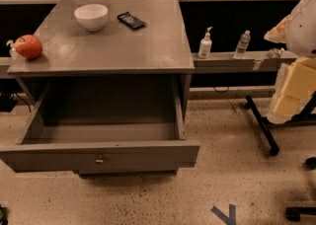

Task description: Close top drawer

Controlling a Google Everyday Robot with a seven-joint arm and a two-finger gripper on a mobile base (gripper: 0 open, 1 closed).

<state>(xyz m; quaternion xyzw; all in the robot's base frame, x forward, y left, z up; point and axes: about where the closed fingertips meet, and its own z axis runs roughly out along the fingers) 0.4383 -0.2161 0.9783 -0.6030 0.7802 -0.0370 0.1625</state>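
Observation:
The top drawer (98,159) is pulled wide open toward me from the grey cabinet (113,46). Its low flat front panel carries a small silvery knob (99,160) at the centre. The grey box inside (106,131) is empty. My gripper is in view. A white rounded shape (303,21) at the right edge is part of my arm, and yellow fingers show just below it.
On the cabinet top stand a white bowl (92,16), a dark flat packet (131,20) and a red apple (28,46). A ledge behind holds a pump bottle (205,44) and a water bottle (242,44). A black stand (291,95) is at the right.

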